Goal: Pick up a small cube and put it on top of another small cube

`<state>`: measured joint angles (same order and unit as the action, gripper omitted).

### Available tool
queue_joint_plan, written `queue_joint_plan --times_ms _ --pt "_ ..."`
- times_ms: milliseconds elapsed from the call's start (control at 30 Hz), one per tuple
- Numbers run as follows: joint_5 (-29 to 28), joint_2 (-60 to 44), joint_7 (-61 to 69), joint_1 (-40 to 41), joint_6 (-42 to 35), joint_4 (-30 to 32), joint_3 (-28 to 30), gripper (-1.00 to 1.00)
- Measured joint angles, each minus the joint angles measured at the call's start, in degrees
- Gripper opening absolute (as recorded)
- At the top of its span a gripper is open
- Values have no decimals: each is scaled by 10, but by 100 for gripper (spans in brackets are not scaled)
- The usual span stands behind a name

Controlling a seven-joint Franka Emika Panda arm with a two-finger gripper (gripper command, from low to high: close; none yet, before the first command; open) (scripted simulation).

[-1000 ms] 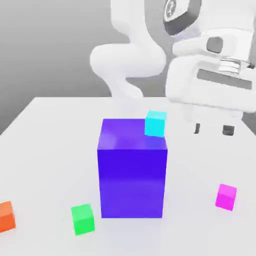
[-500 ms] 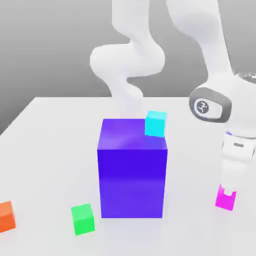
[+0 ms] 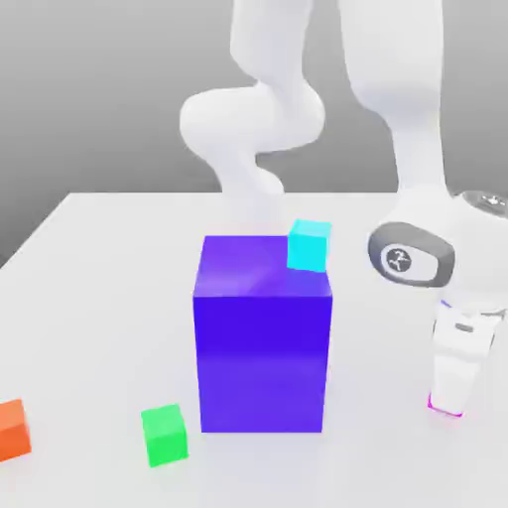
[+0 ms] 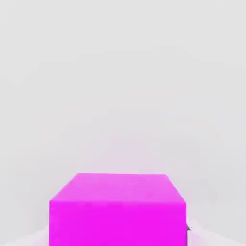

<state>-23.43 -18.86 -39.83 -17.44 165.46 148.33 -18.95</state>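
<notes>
Grip check: your gripper (image 3: 453, 393) is clamped on the magenta cube (image 4: 117, 223), which sits btwn the fingers, down at table (image 3: 109, 327) lvl. Grasp looks done. Left for you: lift, carry, stack on the green cube (image 3: 165, 436), well apart from the gripper, toward the exterior view's left.

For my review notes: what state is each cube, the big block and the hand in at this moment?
Magenta cube: on the table, between the hand's fingers, not yet stacked.
Hand: lowered around the magenta cube, closed on it.
Green cube: on the table, nothing on top.
Blue-purple block: standing on the table.
Cyan cube: upright, nothing on top.
Orange cube: on the table, partly cut off by the picture's edge.
</notes>
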Motion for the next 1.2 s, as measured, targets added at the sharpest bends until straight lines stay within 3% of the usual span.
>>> queue_joint_plan --times_ms 200,567,733,933,1133,1167,1200 --pt "100 76 63 51 -54 20 -62 -100" --pt "125 112 -81 179 -93 -24 112 -100" --pt "160 142 -120 249 -112 -6 166 -100" --pt "226 187 -129 348 -134 33 190 -100" --pt "224 93 -127 357 -40 35 170 -100" --pt "222 82 -128 356 -30 35 171 100" --pt "222 82 -128 356 -30 35 171 100"
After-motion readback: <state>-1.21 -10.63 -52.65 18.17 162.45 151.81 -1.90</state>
